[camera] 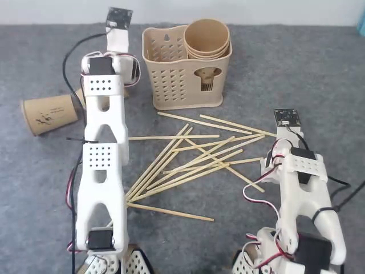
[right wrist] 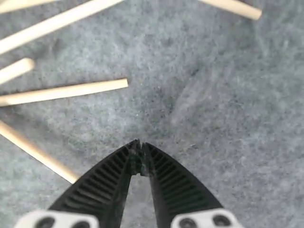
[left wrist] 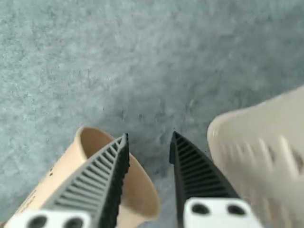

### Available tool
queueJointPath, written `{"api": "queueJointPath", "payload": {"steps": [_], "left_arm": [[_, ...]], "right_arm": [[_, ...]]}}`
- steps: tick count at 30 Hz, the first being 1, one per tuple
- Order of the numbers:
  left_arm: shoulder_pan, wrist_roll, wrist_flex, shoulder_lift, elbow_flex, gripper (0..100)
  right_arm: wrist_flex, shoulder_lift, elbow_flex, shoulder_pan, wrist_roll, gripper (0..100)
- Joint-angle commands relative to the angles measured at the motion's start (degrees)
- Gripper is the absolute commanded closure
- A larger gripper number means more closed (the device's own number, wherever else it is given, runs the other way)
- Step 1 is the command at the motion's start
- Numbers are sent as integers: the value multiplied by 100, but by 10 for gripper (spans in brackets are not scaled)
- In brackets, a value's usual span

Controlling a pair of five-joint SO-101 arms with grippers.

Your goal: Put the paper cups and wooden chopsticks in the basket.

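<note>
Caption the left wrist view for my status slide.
Left tool open at the mouth of a tipped paper cup, basket close alongside.

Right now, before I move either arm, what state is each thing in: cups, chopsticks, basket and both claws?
basket: upright, holding cups in one compartment.
stacked paper cups: nested, upright in the basket.
two loose paper cups: lying on their sides on the table.
wooden chopsticks: scattered on the table, none in the basket.
left claw: open, empty, by a loose cup's rim.
right claw: shut, empty.
</note>
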Motion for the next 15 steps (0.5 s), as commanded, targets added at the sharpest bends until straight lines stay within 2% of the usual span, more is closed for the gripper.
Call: {"api": "queueJointPath", "payload": {"steps": [1,9,15], "left_arm": [[-396,-141,343,-580,-259,866],[-1125,-1081,1055,-1002,-259,867],[-1767,-1266,1213,-1433,-251,867]], "right_arm": [[-92,-251,-9,22,70,991],[-136,-233,-18,22,70,991],[-154,-224,-18,22,70,991]]}}
